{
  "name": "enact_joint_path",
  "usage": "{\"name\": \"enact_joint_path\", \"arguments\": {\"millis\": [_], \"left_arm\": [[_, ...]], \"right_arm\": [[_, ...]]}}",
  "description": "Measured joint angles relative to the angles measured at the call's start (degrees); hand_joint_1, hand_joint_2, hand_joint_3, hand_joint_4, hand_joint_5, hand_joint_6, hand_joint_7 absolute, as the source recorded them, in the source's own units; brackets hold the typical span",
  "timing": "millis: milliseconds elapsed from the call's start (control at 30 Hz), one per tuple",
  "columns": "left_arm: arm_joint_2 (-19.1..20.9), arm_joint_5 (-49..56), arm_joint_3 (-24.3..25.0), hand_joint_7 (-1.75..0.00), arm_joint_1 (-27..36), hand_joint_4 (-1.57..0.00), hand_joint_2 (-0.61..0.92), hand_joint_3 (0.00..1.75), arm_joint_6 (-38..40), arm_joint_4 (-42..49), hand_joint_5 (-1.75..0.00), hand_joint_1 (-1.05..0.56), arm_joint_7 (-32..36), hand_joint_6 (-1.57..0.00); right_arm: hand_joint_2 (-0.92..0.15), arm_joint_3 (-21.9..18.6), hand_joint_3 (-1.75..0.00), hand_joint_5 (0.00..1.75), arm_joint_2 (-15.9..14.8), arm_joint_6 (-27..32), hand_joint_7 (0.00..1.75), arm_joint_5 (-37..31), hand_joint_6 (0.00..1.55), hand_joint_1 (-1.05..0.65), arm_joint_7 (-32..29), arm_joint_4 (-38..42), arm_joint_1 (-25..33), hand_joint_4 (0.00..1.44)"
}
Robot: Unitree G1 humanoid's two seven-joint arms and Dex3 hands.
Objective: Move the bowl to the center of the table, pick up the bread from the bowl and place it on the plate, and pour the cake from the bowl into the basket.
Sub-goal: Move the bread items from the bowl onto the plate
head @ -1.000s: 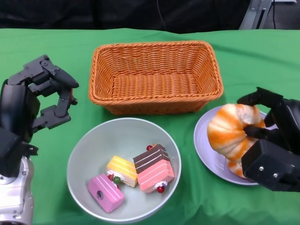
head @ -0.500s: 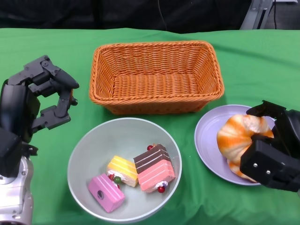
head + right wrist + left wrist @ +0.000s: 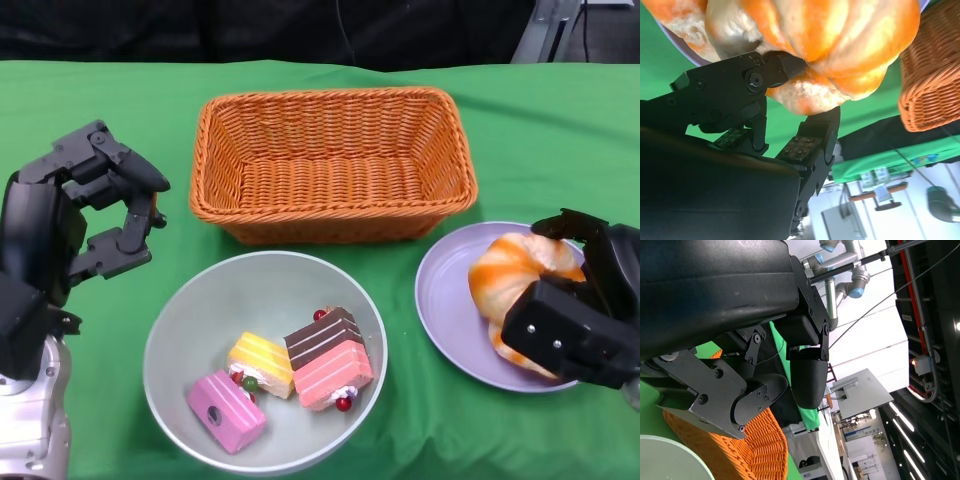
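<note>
Holding the bread on the plate with our right hand.
Our left hand (image 3: 95,215) hovers over the green bench (image 3: 90,100) holding nothing, fingers closed. Right of it sits the bowl (image 3: 195,310) with four cake pieces (image 3: 290,375), the basket (image 3: 330,160) behind it. Farther right, our right hand (image 3: 575,305) grips the bread (image 3: 510,270), low on the purple plate (image 3: 445,290).

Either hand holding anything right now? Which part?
The right hand grips the orange-and-cream striped bread around its near end, over the lavender plate. The left hand holds nothing.
</note>
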Motion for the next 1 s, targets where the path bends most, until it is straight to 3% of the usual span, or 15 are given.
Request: {"name": "enact_joint_path", "arguments": {"millis": [300, 467, 700, 1000], "left_arm": [[0.01, 0.47, -0.02, -1.34, 0.14, -0.81, 0.6, 1.05, -0.01, 0.02, -1.54, -0.03, 0.0, -0.8], [0.06, 0.58, -0.04, -1.36, 0.29, -0.81, 0.6, 1.05, -0.14, 0.03, -1.56, -0.04, -0.01, -0.79], [0.13, 0.54, -0.06, -1.36, 0.34, -0.8, 0.6, 1.05, -0.17, 0.04, -1.57, -0.04, -0.12, -0.79], [0.18, 0.57, -0.08, -1.36, 0.47, -0.8, 0.59, 1.05, -0.17, 0.04, -1.56, -0.04, -0.12, -0.79]], "right_arm": [[-0.92, 0.23, -0.02, 0.31, 0.26, 1.33, 0.0, 0.97, 0.63, -0.43, 0.41, -2.14, 0.19, 0.63], [-0.92, 0.58, -0.12, 0.15, 0.05, 2.01, 0.0, 0.95, 0.51, -0.6, 1.66, -5.82, 1.66, 0.52], [-0.92, 0.79, -0.17, 0.1, -0.31, 3.72, 0.0, 0.94, 0.49, -0.64, 5.58, -15.31, 4.94, 0.5], [-0.92, 0.71, -0.18, 0.07, -0.31, 5.24, 0.0, 1.02, 0.49, -0.65, 6.93, -18.72, 6.49, 0.51]]}}
